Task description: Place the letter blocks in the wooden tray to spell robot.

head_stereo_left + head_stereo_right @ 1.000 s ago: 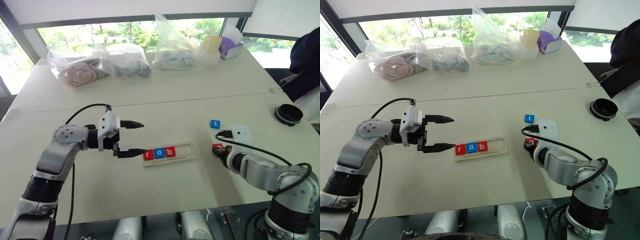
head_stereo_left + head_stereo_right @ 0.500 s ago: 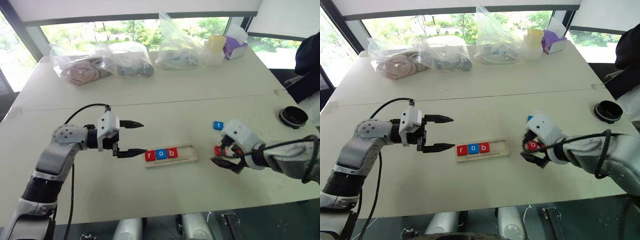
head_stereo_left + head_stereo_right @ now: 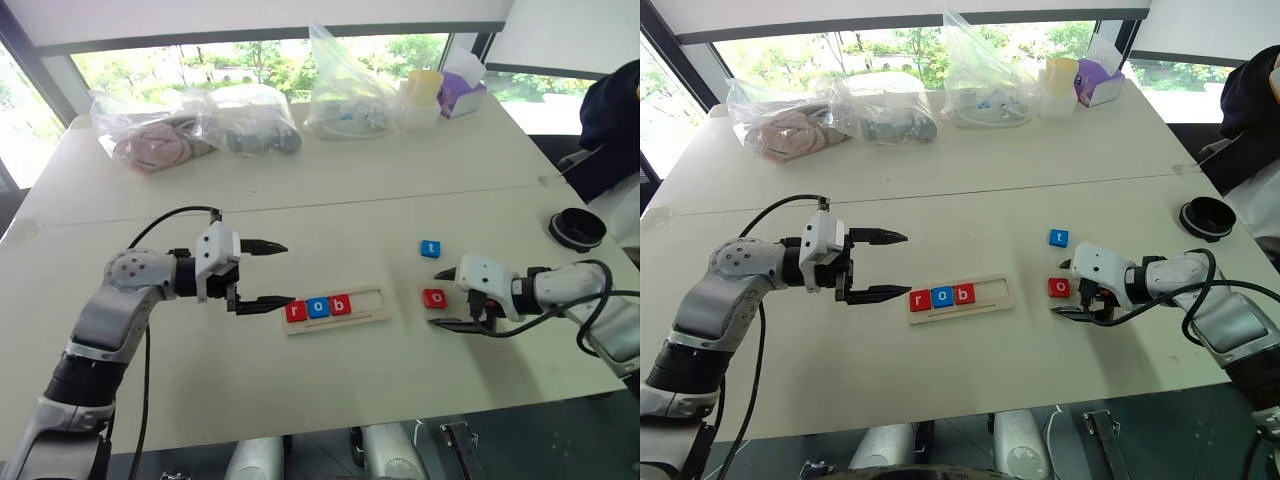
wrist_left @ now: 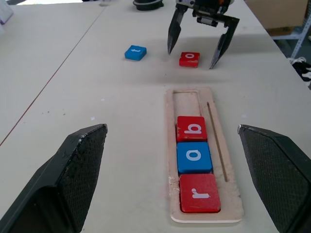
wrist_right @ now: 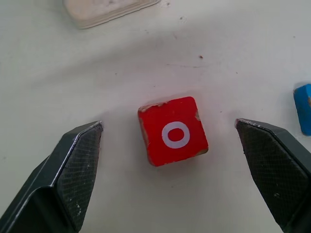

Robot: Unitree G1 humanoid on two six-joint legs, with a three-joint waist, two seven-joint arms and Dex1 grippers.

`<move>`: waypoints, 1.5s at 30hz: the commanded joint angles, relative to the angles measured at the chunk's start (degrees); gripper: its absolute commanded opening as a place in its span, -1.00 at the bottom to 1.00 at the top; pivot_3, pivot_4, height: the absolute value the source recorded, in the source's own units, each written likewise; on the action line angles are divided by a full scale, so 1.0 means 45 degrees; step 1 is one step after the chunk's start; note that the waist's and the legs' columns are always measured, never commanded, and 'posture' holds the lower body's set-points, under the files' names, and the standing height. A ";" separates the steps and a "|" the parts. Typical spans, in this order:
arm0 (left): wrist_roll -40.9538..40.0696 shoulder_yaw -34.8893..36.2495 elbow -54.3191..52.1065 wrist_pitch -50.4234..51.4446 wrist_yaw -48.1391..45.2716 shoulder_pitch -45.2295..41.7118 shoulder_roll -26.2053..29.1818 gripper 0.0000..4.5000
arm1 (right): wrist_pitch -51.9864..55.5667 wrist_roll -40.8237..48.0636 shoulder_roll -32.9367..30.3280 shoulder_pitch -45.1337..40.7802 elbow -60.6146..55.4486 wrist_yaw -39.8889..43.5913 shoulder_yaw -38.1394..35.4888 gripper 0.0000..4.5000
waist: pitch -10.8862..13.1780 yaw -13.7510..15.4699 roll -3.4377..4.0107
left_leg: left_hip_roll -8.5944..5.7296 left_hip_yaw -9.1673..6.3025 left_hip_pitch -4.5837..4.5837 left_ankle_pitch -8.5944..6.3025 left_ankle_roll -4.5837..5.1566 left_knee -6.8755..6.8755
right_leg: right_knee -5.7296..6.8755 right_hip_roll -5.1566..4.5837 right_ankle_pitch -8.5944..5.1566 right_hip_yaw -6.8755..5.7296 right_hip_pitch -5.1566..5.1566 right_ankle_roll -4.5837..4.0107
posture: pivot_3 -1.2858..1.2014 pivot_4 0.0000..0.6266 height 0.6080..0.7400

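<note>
The wooden tray (image 3: pixel 337 306) holds r, o, b. The red o block (image 5: pixel 173 131) lies on the desk (image 3: pixel 330 240), at the tray's three o'clock, between the right gripper (image 3: pixel 1071 289)'s spread fingers. The left gripper (image 3: pixel 268 274)'s fingers are also apart. An off-centre squeeze could twist the block or skid it away.

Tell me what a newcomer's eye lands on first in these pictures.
The wooden tray in the middle of the white table stands out first, with red r, blue o and red b blocks filling its left part and the right end bare. Next comes the right gripper, open around a loose red o block lying flat on the table, with a blue t block just beyond it.
</note>
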 commanded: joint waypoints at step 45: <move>-0.0320 0.0759 -0.1784 0.0732 0.0786 0.0827 0.0349 1.00 | -0.0380 -0.3339 0.4253 -0.5120 0.0808 0.4466 0.2456 -0.49 | 0.0001 0.0341 0.0006 | 0.0005 -0.0017 -0.0017 0.0001 -0.0004 0.0120 | 0.0065 0.0013 0.0036 -0.0011 0.0014 -0.0004 | 0.03 -0.52 1.00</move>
